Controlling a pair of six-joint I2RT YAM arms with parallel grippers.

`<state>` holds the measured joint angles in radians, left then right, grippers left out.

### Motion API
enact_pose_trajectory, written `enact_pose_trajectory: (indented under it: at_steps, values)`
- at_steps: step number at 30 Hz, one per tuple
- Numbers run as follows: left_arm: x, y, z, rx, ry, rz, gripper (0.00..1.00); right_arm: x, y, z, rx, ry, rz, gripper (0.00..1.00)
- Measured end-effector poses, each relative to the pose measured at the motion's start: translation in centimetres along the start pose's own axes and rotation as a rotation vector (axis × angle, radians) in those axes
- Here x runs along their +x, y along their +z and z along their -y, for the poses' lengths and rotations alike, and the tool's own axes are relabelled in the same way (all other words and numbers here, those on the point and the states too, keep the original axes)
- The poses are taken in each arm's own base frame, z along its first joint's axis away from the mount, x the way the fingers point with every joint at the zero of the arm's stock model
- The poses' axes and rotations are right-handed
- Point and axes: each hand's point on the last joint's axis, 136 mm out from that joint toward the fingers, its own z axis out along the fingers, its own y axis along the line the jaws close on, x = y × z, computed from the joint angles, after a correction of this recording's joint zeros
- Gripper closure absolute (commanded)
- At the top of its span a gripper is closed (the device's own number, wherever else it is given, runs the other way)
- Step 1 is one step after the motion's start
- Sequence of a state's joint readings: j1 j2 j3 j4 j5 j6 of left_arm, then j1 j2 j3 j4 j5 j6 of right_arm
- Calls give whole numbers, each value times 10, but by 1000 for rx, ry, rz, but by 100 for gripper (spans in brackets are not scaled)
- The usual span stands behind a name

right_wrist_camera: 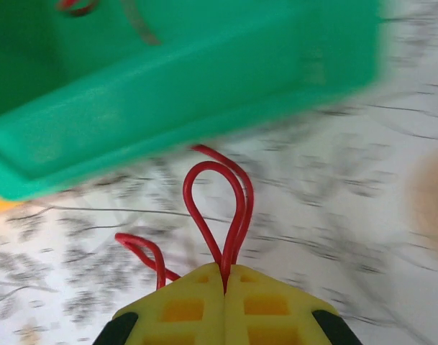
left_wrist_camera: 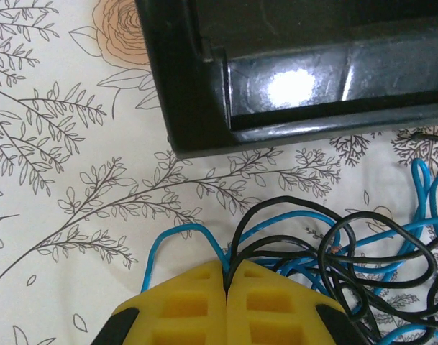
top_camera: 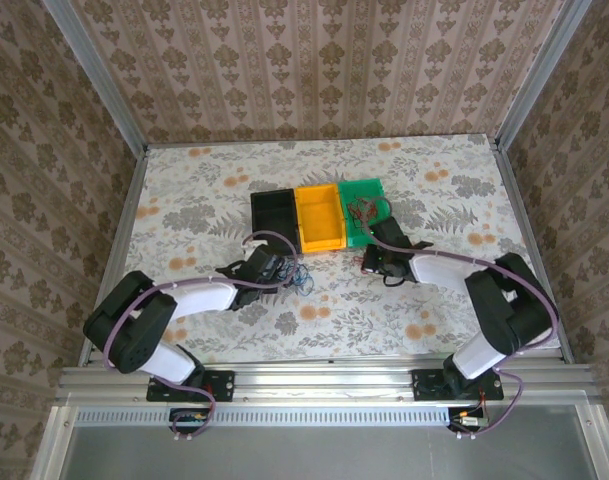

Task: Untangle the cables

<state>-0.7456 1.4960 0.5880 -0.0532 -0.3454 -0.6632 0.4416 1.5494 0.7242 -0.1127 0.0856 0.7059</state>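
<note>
Left fingers [left_wrist_camera: 220, 279] are pinched shut on a strand of the black cable [left_wrist_camera: 290, 205], and the blue cable [left_wrist_camera: 179, 233] runs into the same seam. Those two are looped through each other in a messy clump on the surface [left_wrist_camera: 60, 215], just in front of the black bin [left_wrist_camera: 197, 93].

Right fingers [right_wrist_camera: 220, 279] are clamped on a doubled loop of the red cable [right_wrist_camera: 204, 172], close to the front wall of the green bin [right_wrist_camera: 168, 79].

Progress-wise, I'd say the red one looks free of the others, well apart from the clump. The blue/black knot is the real job left, so maybe halfway.

The overhead view is what gives you the layout: black, yellow bin [top_camera: 319, 215] and green in a row, with something thin and reddish lying inside the green one. The strands are tiny there, though. The wrist cams show what each pair of fingers actually grips, but the right one is pretty blurry.
</note>
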Motion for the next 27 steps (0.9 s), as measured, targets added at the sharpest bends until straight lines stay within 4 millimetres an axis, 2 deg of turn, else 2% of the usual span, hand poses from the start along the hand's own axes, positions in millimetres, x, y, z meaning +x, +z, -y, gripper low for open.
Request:
enact_pose_trajectory:
  at_steps: [4, 8, 13, 16, 19, 23, 24, 26, 27]
  values:
    - [0, 0, 0, -4, 0, -6, 100, -2, -14, 32, 73, 104, 46, 100]
    - [0, 0, 2, 10, 19, -5, 100, -11, -39, 53, 137, 183, 131, 100]
    - [-1, -1, 4, 39, 45, 7, 100, -35, -76, 71, 180, 261, 280, 100]
    - [-1, -1, 4, 57, 54, 16, 100, -51, -93, 74, 182, 267, 353, 100]
    - [0, -1, 5, 71, 60, 24, 100, -73, -102, 63, 161, 210, 396, 100]
    - [0, -2, 5, 79, 66, 31, 100, -119, -106, 21, 75, 111, 435, 97]
    - [0, -2, 5, 80, 67, 33, 100, -129, -105, 10, 49, 92, 440, 93]
    - [0, -2, 6, 82, 69, 35, 100, -149, -98, -13, -7, 50, 438, 73]
    - [-1, -2, 6, 84, 69, 36, 100, -154, -93, -20, -27, 43, 430, 67]
